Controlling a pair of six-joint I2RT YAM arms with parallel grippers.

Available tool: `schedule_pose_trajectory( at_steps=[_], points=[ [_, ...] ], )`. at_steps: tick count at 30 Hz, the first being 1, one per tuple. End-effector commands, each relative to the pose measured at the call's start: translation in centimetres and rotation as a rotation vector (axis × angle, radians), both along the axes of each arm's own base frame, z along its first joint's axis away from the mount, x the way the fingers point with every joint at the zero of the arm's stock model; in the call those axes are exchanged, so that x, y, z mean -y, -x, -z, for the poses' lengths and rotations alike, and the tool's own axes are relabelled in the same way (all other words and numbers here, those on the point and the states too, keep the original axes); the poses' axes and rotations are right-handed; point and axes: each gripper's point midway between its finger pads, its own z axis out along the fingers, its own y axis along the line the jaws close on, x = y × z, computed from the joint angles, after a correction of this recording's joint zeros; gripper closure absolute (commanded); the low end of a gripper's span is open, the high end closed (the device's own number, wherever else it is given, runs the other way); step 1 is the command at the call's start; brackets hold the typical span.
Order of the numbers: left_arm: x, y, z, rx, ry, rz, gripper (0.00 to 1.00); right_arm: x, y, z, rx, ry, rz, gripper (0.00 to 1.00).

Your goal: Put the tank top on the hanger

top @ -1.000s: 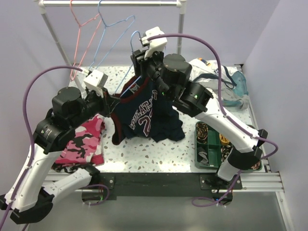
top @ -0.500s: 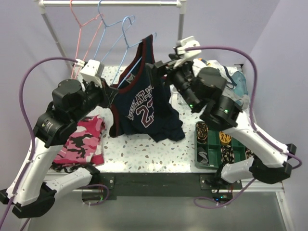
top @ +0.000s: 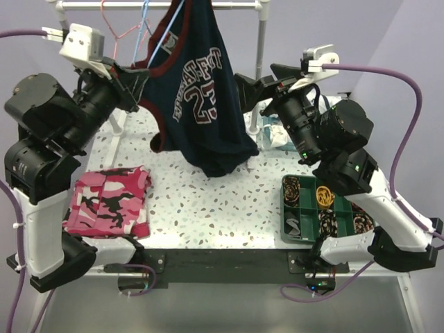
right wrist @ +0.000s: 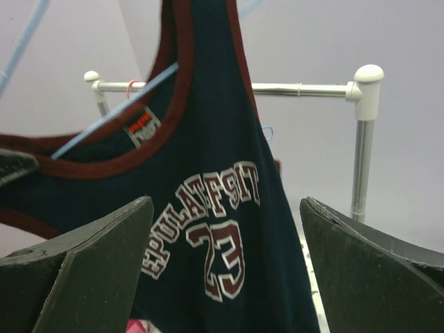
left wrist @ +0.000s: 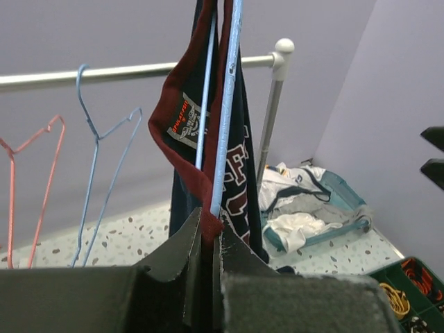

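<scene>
The tank top (top: pixel 201 104) hung high above the back of the table (top: pixel 208 201), in front of the rail (top: pixel 236 5). The hanger (left wrist: pixel 225 104) ran up inside it. The left gripper (top: pixel 137 71) pinched both from the left. The right gripper (top: pixel 251 94) stood apart on the right. Spare hangers (left wrist: pixel 90 139) hung on the rail, further left. A folded cloth (top: pixel 111 201) lay front left, a tray (top: pixel 284 208) front right, and a basket (left wrist: pixel 347 201) of clothes back right.
</scene>
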Motion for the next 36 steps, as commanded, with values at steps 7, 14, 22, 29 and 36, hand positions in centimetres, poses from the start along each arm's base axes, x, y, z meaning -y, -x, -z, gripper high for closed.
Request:
schedule_pose_trajectory(
  at_steps=[7,14,22,29,36],
  points=[
    [-0.7,0.6,-0.1,0.073,-0.011,-0.006,1.0,0.4,-0.5,1.2,-0.01,0.006,0.042,0.09],
    [-0.4,1.5,3.7,0.0,-0.045,0.037,1.0,-0.1,-1.0,3.4,-0.05,0.026,0.056,0.09],
    [-0.1,1.9,7.7,-0.067,-0.115,0.065,1.0,1.4,-1.0,5.1,-0.082,0.026,0.106,0.09],
    [0.2,0.6,10.4,-0.146,-0.124,0.04,1.0,3.1,-1.2,6.0,-0.115,0.036,0.183,0.09],
    [4.3,-4.5,12.0,-0.181,-0.082,0.074,1.0,3.6,-1.1,11.3,-0.216,0.084,0.201,0.09]
  ],
)
